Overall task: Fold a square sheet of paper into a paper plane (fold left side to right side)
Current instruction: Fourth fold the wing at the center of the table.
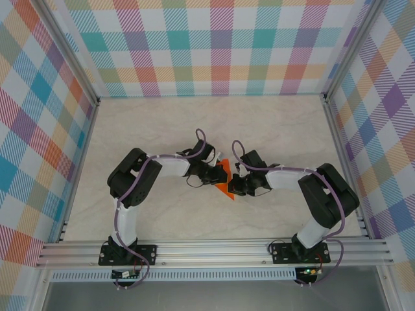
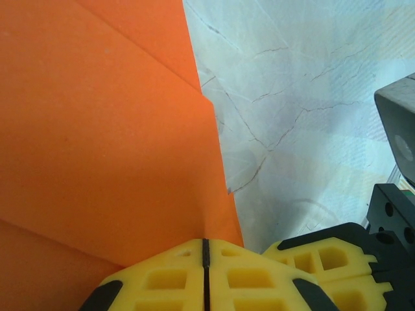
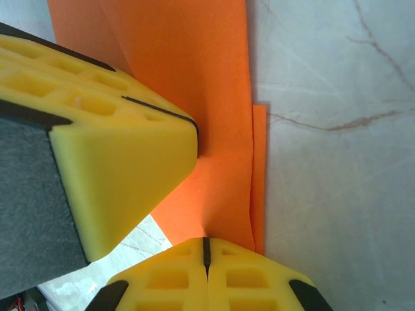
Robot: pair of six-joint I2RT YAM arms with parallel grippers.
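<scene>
The thin, bright orange folded sheet of paper (image 1: 225,179) lies in the middle of the top picture, between both arms. The left pincer (image 2: 204,249) and the right pincer (image 3: 206,249) are closed tight, with their tips on the paper. They are probably pressing the fold flat. I cannot tell if they pinch it.

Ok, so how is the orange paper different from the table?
The paper is bright orange all over; the table is pale with thin dark veins. The paper is creased, with overlapping layers; the table is flat. The paper is small, and the closed left gripper and right gripper seem to pinch it; the table spreads wide around it. Both look smooth.
</scene>
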